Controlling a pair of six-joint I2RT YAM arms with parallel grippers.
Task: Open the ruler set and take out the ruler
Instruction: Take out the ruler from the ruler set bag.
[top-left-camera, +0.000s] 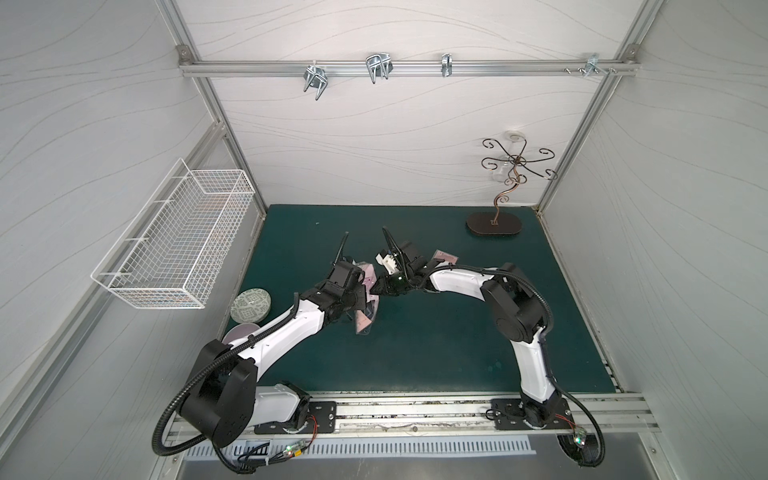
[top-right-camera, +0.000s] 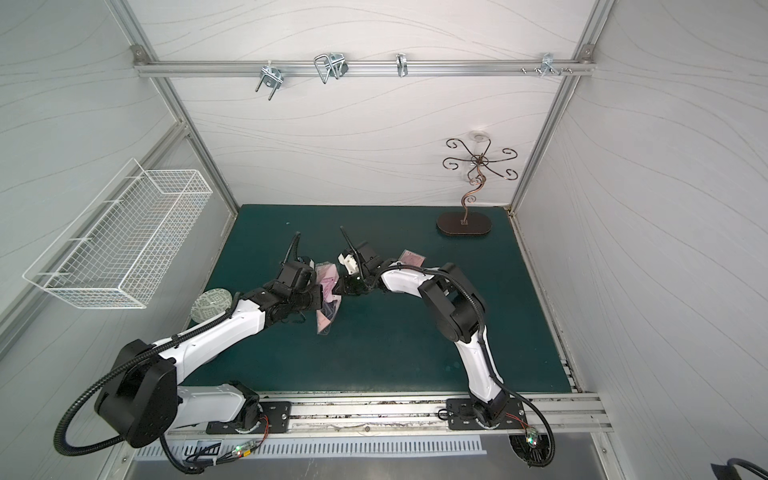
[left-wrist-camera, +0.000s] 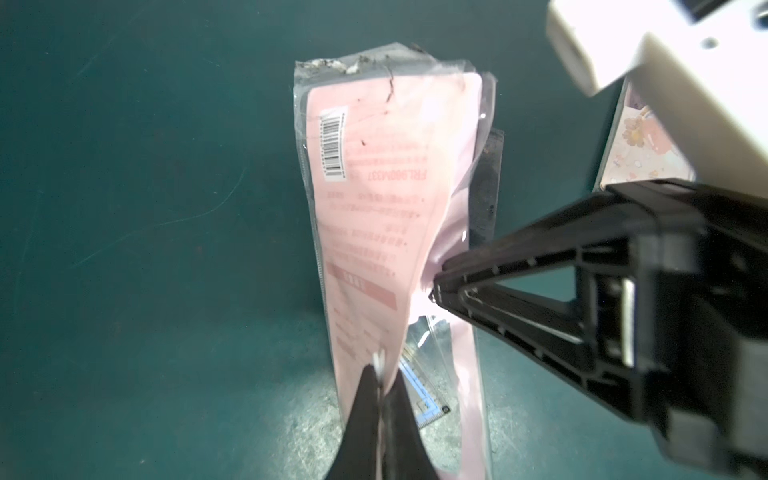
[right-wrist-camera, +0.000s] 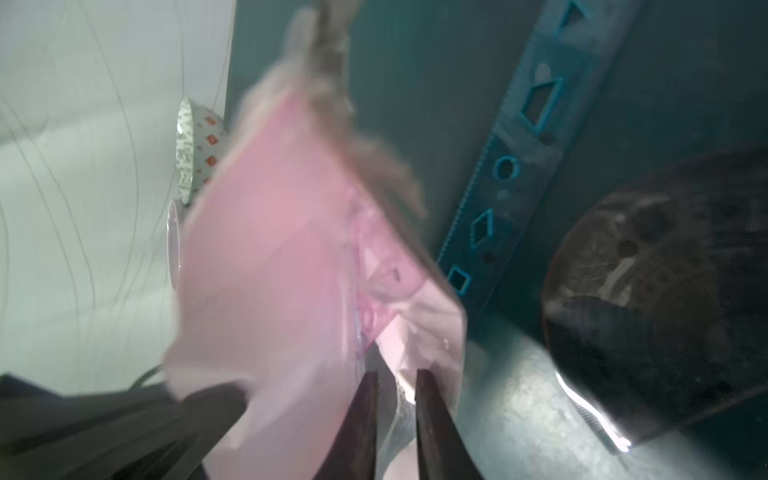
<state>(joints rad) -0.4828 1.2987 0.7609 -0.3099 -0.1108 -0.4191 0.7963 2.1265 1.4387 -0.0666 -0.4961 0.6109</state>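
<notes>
The ruler set is a pink printed packet in a clear plastic bag, held up over the green mat at the middle in both top views. My left gripper is shut on the bag's edge. A clear ruler with a blue scale shows through the bag beside the left fingers. My right gripper reaches the packet from the side, its jaws slightly apart with a strip of clear film between them. Beyond the packet is a blue see-through ruler with cut-out shapes; whether it lies on the mat I cannot tell.
A pink card lies on the mat behind the right arm. A patterned bowl and a pale plate stand at the mat's left edge. A wire basket hangs on the left wall. A metal hook stand stands back right.
</notes>
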